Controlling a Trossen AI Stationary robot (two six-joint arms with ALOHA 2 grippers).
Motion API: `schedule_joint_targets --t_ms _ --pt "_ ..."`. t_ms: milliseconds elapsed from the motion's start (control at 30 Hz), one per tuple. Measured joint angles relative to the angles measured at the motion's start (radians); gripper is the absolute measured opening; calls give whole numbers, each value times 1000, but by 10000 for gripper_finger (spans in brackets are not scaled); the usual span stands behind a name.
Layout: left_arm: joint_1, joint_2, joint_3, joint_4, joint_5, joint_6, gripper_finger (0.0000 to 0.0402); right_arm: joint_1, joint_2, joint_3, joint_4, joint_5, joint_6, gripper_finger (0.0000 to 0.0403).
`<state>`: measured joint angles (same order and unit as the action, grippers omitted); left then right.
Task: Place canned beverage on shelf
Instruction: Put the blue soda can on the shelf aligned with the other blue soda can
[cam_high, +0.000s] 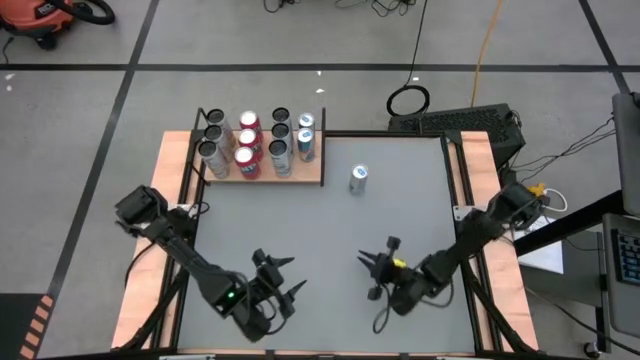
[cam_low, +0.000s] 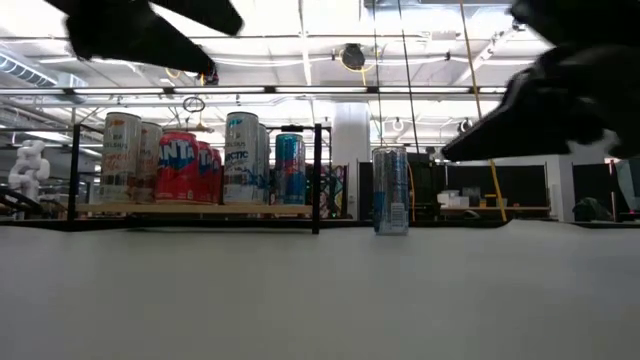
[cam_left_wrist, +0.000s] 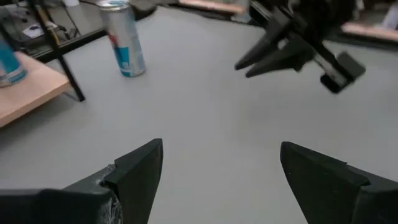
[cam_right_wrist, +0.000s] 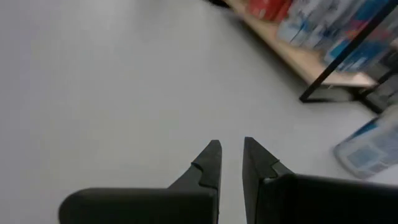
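Observation:
One silver-and-blue canned beverage (cam_high: 359, 178) stands upright on the grey table, just right of the shelf (cam_high: 262, 178); it also shows in the low view (cam_low: 390, 190) and the left wrist view (cam_left_wrist: 124, 40). The shelf, a light-brown board with black posts at the far left, carries several upright cans. My left gripper (cam_high: 296, 275) hovers open near the table's front edge, left of centre, with nothing between its fingers (cam_left_wrist: 140, 165). My right gripper (cam_high: 366, 262) is shut and empty, right of centre, well nearer the front edge than the lone can.
Wooden strips (cam_high: 485, 160) and black rails run along the table's left and right sides. Bare grey tabletop (cam_high: 330, 230) lies between the two grippers and the lone can. My right gripper (cam_left_wrist: 249, 65) shows ahead of the left one in the left wrist view.

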<state>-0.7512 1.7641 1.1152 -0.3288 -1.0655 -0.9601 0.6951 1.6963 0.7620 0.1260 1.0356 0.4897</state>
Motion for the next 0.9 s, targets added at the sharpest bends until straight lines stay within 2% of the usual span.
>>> schedule_joint_targets --t_ms 133,233,367,533,600,733,900 --pt "54 0 0 57 63 144 317 -105 -107 -32 -32 -148 -83 1" --pt "76 0 -3 60 64 199 317 -183 -199 -78 -31 -173 -161 1" --pt "85 0 -57 59 70 211 317 -277 -327 -190 11 -144 -218 12" --pt "99 0 -133 115 78 185 317 -400 -460 -365 282 -249 -288 70" --pt "117 0 -145 149 78 227 317 -444 -483 -412 391 -294 -313 98" --pt "184 -4 -150 219 111 348 317 -524 -496 -431 420 -333 -323 142" --pt "291 -6 -149 395 267 528 317 -615 -496 -431 414 -428 -347 180"
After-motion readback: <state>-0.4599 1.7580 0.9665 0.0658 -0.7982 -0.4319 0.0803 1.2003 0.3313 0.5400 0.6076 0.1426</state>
